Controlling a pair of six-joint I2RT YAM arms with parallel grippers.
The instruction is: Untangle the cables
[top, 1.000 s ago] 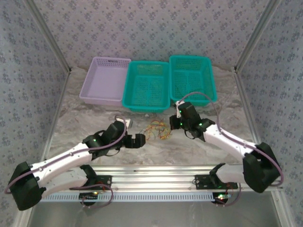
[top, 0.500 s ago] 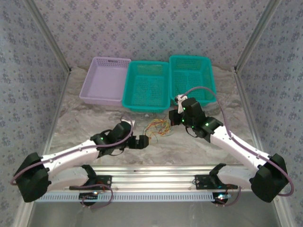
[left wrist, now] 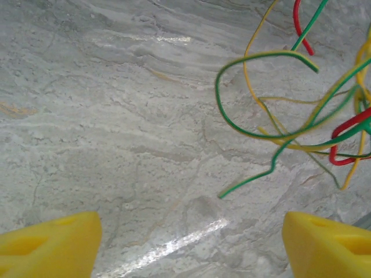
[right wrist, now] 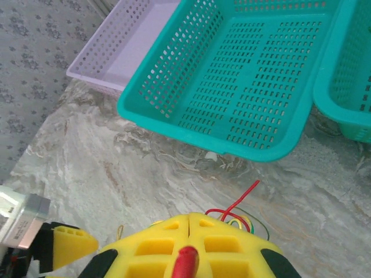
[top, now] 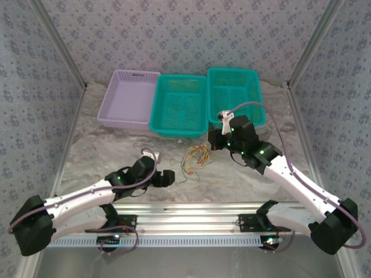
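Observation:
The cables (top: pixel 194 156) are a loose tangle of thin red, yellow, orange and green wires on the marble table between the two arms. My right gripper (top: pixel 212 142) hovers at the tangle's far right end. In the right wrist view its yellow fingers (right wrist: pixel 189 217) are pressed together on a red cable (right wrist: pixel 186 262), whose free end (right wrist: pixel 246 194) sticks out beyond them. My left gripper (top: pixel 168 177) sits just left of the tangle, jaws wide apart (left wrist: pixel 188 249) over bare marble. Green, yellow and red loops (left wrist: pixel 290 116) lie ahead to its right.
Three baskets stand in a row at the back: a lilac one (top: pixel 128 98), a teal one (top: pixel 179 104) and a second teal one (top: pixel 235 95). The middle teal basket (right wrist: pixel 255 75) lies close in front of my right gripper. Metal frame posts flank the table.
My right arm has risen and drawn back toward the baskets with the red cable. My left gripper has shifted slightly toward me and its jaws have narrowed a little.

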